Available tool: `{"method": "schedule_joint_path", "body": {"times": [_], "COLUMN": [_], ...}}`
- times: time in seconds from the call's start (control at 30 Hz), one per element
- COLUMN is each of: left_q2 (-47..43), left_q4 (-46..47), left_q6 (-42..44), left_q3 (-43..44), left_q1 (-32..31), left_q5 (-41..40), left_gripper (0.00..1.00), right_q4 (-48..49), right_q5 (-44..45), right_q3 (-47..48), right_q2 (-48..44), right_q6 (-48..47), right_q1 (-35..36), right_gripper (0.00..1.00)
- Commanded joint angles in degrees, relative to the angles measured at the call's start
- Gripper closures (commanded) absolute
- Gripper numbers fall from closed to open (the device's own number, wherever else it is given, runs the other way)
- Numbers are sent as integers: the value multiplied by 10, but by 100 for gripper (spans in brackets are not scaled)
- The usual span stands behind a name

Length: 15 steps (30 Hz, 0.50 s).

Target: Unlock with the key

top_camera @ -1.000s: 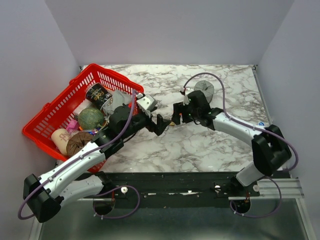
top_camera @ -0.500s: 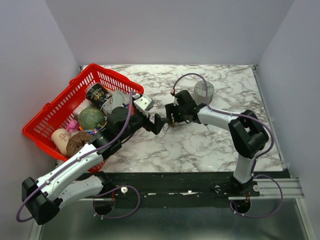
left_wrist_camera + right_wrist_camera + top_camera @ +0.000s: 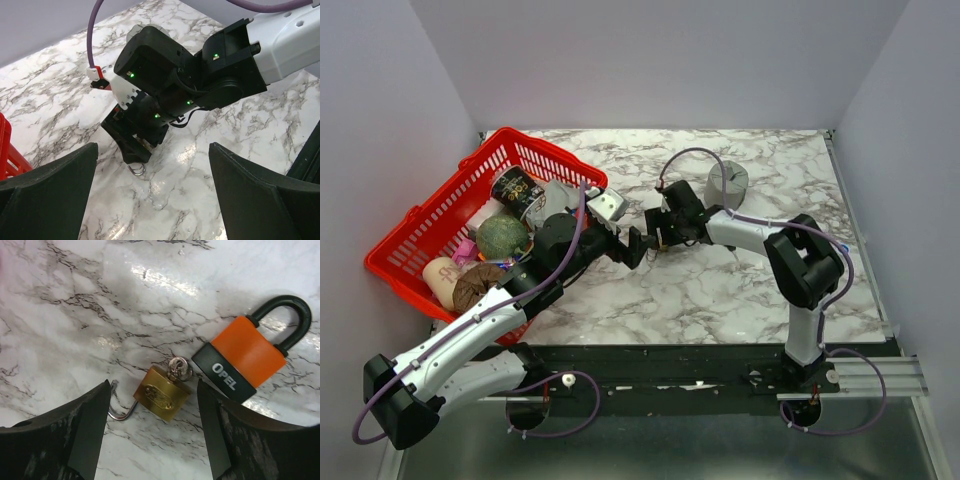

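Around a small brass padlock (image 3: 161,399) lying near the middle of a white marble-patterned table (image 3: 720,290), two black-and-white robot arms meet. A red plastic basket (image 3: 550,155) holding assorted objects stands well to the left of the padlock, unmoved.

The right arm (image 3: 805,262) has changed most. A second ago its elbow stuck far out to the right; now it is folded in closer, with the forearm reaching left. The right gripper (image 3: 660,230) has slid left with it and hangs directly over the brass padlock. Its fingers are spread wide, one on each side of the lock, holding nothing.

The left arm (image 3: 480,320) has barely shifted. The left gripper (image 3: 638,247) sits just left of the padlock, facing the right gripper, its fingers also wide apart and empty.

A grey cylinder (image 3: 727,182), partly hidden by the right arm a second ago, now shows in full beyond and to the right of the padlock. An orange padlock with a black base and black shackle (image 3: 245,357) lies just beside the brass padlock's keyhole end. The brass padlock's thin metal shackle (image 3: 120,412) has one end free.

A tiny key (image 3: 179,369), dark and metallic, sits at that keyhole end between the two locks, touching the brass one. I cannot tell how far in it is.
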Motion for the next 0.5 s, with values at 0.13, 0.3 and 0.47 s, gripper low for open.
{"method": "schedule_joint_path", "body": {"times": [0.13,0.3,0.47], "left_q2": [-1,2,5], "left_q4": [-10,-11,-11], "left_q6": [13,14,14], "left_q3": [9,9,9], "left_q1": [2,2,2], "left_q5": [-18,-20,-19], "left_gripper": [1,1,1], "right_q4": [13,18,21], "right_q5": [-80,-109,-121], "right_q3": [42,30,3], "right_q2": [45,37,5], "right_q6": [1,-4,-28], "right_q1": [23,40,61], "right_gripper": [24,24,25]}}
